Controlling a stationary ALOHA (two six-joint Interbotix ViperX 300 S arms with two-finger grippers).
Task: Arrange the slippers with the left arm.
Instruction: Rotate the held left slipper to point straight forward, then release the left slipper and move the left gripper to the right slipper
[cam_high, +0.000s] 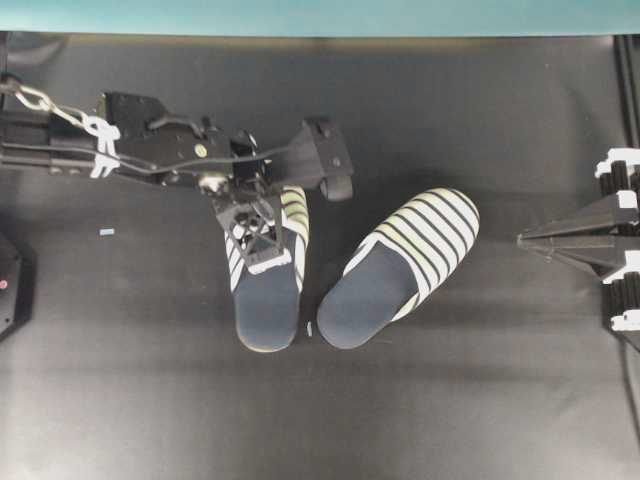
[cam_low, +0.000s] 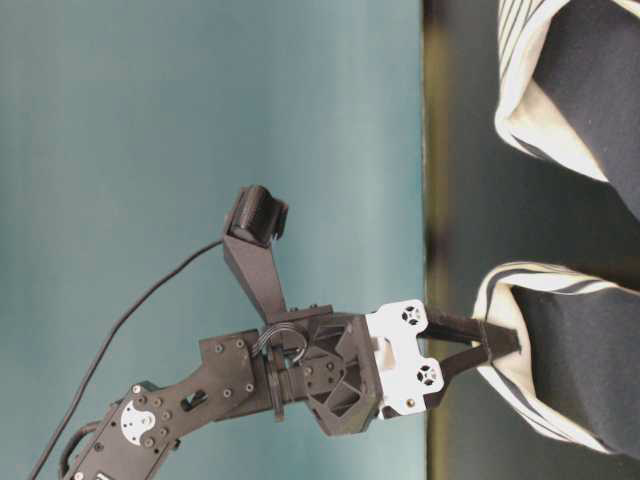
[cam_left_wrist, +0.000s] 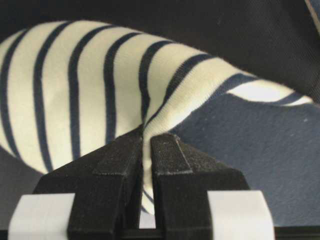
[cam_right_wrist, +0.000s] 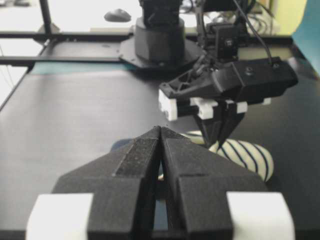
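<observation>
Two striped slippers lie on the black table. The left slipper lies straight, with its toe to the far side. The right slipper lies tilted, with its toe to the far right. My left gripper reaches down onto the left slipper and is shut on the edge of its striped toe cover. The left wrist view shows the fabric pinched between the jaws of the left gripper. The table-level view shows the same grip. My right gripper is shut and empty at the right edge, apart from both slippers.
A teal wall runs along the far edge of the black table. A small light scrap lies at the left and a tiny one lies between the heels. A dark device with a red light sits at the left edge.
</observation>
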